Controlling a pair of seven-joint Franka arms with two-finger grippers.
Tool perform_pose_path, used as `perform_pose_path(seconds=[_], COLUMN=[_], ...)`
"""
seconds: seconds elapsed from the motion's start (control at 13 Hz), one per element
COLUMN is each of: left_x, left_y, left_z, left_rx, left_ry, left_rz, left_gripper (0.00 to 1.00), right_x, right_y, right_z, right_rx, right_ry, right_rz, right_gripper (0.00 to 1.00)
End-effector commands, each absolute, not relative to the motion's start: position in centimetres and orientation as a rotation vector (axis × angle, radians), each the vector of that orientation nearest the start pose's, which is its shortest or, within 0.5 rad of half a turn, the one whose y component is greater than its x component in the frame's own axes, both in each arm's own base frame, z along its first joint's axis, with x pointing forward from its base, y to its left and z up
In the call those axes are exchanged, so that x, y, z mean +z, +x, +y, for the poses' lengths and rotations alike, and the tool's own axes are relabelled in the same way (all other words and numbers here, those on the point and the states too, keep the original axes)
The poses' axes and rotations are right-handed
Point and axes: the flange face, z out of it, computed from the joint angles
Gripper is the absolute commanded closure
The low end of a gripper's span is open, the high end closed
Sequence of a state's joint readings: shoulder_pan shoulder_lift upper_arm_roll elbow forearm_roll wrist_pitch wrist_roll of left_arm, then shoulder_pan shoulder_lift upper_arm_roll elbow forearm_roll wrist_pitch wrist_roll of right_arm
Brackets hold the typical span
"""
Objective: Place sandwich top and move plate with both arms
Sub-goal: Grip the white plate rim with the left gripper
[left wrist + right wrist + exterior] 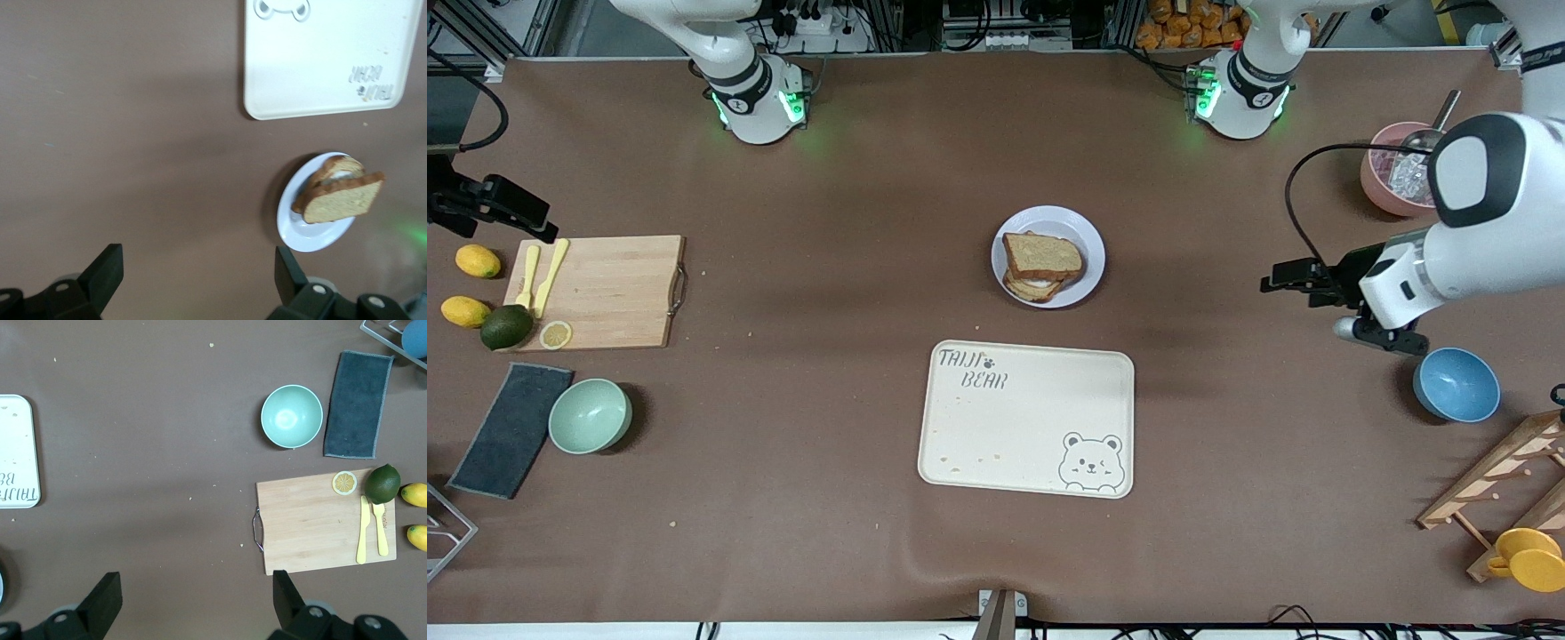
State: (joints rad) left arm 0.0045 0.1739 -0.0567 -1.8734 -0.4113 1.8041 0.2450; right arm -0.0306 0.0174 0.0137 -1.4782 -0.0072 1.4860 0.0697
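1. The plate [1089, 240] sits in the middle of the bench [827, 444], farther from the front camera than the tray [1027, 418].
2. The top bread slice [1043, 254] already lies on the lower slice [1032, 288]. It is tilted and turned a bit, with its long side running across the bench toward the two arm ends.
3. The left gripper [193, 280] hangs over the bench near the blue bowl [1456, 384], fingers [103, 273] wide and holding nothing.
4. The right gripper [193, 600] waits over the bench near the board [327, 523], fingers wide and holding nothing.
5. I think a bumpy or uneven lift could slide the tilted bread off, or tip the plate.
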Motion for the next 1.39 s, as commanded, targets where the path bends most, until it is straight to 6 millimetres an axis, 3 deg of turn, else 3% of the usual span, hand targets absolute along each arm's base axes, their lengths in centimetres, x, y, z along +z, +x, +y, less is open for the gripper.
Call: perform_pose_path(seconds=[0.0,0.15,0.39,0.46,0.69,0.85,1.0,1.31], left_x=[37.7,34.3,29.4,27.8,24.8,22.4,20.5,17.4], left_y=[57.0,55.8,53.0,52.3,50.8,49.3,48.3,45.0], left_z=[-7.3,-8.3,-12.3,-13.7,-15.1,-16.4,-17.2,-18.7], left_rx=[0.435,0.47,0.392,0.441,0.505,0.464,0.432,0.315], left_ry=[-3.6,-3.649,-3.684,-3.721,-3.807,-3.829,-3.92,-4.026], left_rz=[0.321,0.341,0.366,0.33,0.32,0.389,0.301,0.332], left_gripper=[0.0,0.0,0.0,0.0,0.0,0.0,0.0,0.0], right_x=[65.3,65.2,65.3,65.3,65.3,65.2,65.2,65.0], right_y=[54.8,54.8,54.8,54.7,54.7,54.7,54.7,54.8], right_z=[-1.0,-1.0,-1.0,-1.0,-1.0,-1.1,-1.1,-1.3], right_rx=[0.015,0.018,0.015,0.018,0.018,0.023,0.025,0.025], right_ry=[-3.165,-3.166,-3.165,-3.166,-3.166,-3.165,-3.165,-3.164], right_rz=[0.157,0.157,0.157,0.157,0.157,0.159,0.159,0.166], right_gripper=[0.0,0.0,0.0,0.0,0.0,0.0,0.0,0.0])
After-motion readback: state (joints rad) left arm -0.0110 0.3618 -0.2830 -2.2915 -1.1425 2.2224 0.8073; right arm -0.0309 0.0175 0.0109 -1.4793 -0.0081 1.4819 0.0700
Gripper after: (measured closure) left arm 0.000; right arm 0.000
